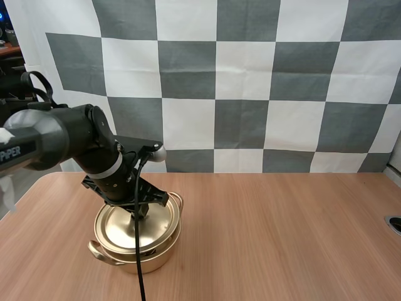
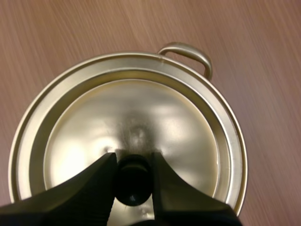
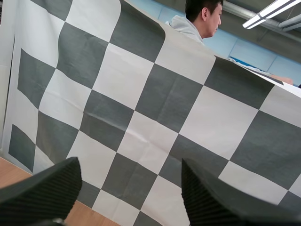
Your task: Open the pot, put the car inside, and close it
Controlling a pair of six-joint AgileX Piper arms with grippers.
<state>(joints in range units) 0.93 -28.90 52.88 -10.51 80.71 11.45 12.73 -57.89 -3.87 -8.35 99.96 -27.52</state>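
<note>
A gold pot (image 1: 135, 256) with two loop handles stands on the table's left part, and its gold lid (image 1: 124, 227) sits on it. My left gripper (image 1: 139, 212) comes down on the lid's middle. Seen from the left wrist, the lid (image 2: 141, 113) covers the pot's rim, and my left gripper (image 2: 133, 175) is shut on the lid's black knob (image 2: 133, 184), one finger against each side. One pot handle (image 2: 188, 51) shows beyond the lid. My right gripper (image 3: 130, 165) stands open in the air, nothing between its fingers.
The wooden table (image 1: 282, 238) stretches bare to the right of the pot. A small dark round thing (image 1: 395, 224) sits at the table's right edge. A person (image 3: 197, 19) is behind the backdrop in the right wrist view.
</note>
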